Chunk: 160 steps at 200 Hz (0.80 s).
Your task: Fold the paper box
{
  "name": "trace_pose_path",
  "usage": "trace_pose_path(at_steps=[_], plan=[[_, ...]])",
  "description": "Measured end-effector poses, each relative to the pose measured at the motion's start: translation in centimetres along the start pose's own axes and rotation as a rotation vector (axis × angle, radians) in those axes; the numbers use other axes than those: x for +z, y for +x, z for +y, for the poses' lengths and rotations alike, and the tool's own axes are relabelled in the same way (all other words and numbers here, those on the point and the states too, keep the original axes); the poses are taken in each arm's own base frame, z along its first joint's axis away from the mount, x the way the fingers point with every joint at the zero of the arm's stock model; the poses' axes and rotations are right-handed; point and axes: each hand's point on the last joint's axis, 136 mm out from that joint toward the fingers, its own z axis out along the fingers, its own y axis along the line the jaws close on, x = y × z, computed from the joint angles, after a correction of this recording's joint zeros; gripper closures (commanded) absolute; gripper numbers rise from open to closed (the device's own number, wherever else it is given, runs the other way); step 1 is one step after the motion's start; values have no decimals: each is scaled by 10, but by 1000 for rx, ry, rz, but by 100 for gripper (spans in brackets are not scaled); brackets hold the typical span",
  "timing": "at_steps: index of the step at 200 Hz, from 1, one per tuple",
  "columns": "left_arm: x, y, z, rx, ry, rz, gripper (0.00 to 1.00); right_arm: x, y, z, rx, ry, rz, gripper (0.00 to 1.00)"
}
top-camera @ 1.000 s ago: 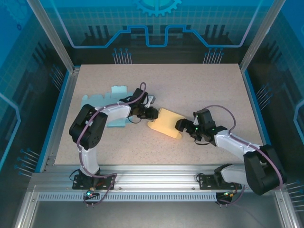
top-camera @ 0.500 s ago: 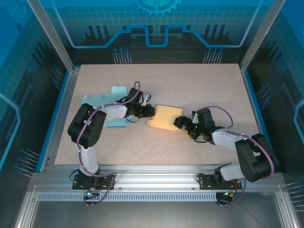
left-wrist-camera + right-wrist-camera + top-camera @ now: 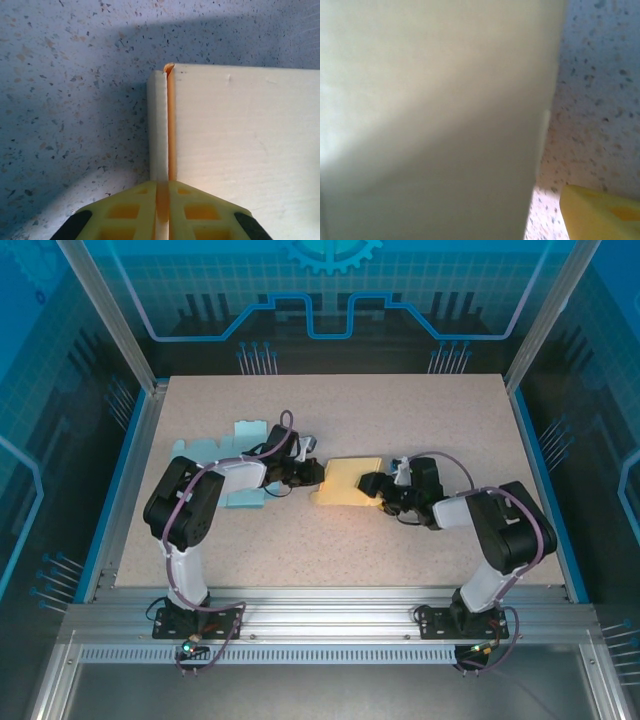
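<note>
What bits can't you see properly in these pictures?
- Right wrist view: the paper box sits so close that it blurs, and its folds can't be read.
- Top view: the right gripper is too small to tell whether it is open or shut.
- Top view: the blue paper is partly hidden under the left arm.
- Left wrist view: the box is cut off by the right edge.

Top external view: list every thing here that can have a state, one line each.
Pale yellow paper box: folded flattish on the table, not yet box-shaped.
Light blue paper cutout: flat, unfolded, partly under the left arm.
Left fingers: shut on a thin flap of the box.
Right fingers: at the box's right edge; open or shut cannot be told.
</note>
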Motion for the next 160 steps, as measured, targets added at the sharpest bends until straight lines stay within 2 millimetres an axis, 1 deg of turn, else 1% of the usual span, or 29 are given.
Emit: trace_pose_path(at_steps=[23, 52, 64, 79, 96, 106, 120, 136, 144, 149, 154, 160], plan=[[0, 0, -1, 1, 3, 0, 83, 3, -6, 7, -21, -26, -12, 40], [0, 2, 1, -5, 3, -1, 73, 2, -10, 13, -21, -37, -22, 44], [-1, 4, 2, -4, 2, 0, 68, -1, -11, 17, -15, -40, -25, 49], [-5, 5, 0, -1, 6, -9, 62, -5, -11, 22, 3, -42, -27, 52], [-18, 2, -9, 32, 25, -50, 58, -11, -12, 29, 17, -45, -30, 57], [-28, -2, -17, 60, 43, -89, 55, -15, -11, 32, 37, -45, -30, 57], [-46, -11, -31, 124, 76, -169, 50, -20, -11, 35, 57, -41, -31, 59], [-66, -17, -46, 221, 114, -267, 48, -28, -13, 37, 81, -33, -37, 59], [-76, -17, -52, 292, 134, -322, 43, -32, -14, 38, 98, -28, -41, 59], [-80, -16, -54, 323, 143, -349, 38, -34, -15, 38, 107, -26, -43, 59], [-84, -13, -57, 374, 152, -385, 32, -37, -15, 39, 117, -26, -45, 59], [-89, -7, -61, 453, 159, -429, 28, -40, -17, 39, 130, -26, -47, 59]])
